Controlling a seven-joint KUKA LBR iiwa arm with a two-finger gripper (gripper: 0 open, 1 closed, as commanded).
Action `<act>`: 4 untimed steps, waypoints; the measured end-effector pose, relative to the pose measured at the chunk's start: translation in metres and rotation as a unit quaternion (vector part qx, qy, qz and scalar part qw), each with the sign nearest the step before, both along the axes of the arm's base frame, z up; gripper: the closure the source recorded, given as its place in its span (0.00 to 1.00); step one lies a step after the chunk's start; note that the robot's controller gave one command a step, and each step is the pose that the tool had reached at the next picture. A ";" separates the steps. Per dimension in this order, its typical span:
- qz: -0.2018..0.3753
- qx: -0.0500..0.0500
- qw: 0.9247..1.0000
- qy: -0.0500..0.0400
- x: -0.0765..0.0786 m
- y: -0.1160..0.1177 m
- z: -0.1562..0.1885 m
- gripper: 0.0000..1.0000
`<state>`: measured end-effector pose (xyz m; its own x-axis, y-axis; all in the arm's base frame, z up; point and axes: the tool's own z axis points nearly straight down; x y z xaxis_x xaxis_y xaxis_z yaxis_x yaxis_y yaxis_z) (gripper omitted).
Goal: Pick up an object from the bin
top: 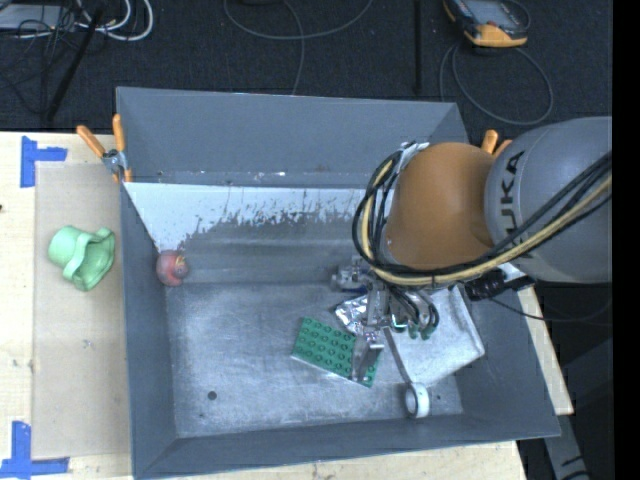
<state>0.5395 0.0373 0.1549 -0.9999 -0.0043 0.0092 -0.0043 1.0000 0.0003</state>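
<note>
Camera view, gripper (pixel 370 348) at right edge of green studded plate (pixel 328 343), possibly touching, grasp unclear

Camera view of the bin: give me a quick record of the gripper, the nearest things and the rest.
gripper: right of centre, over the right edge of the green studded plate
green studded plate: flat on the floor, set askew
silver foil scrap: beside the plate's far corner
white ring: near the front wall
pink ball: at the left wall, alone
grasp: cannot tell
</note>
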 end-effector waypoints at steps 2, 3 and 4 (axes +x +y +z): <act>-0.088 0.001 0.996 -0.008 -0.005 -0.010 -0.080 1.00; -0.040 0.000 0.999 -0.008 -0.011 -0.001 0.038 1.00; -0.049 0.001 0.999 -0.009 -0.005 0.014 0.109 1.00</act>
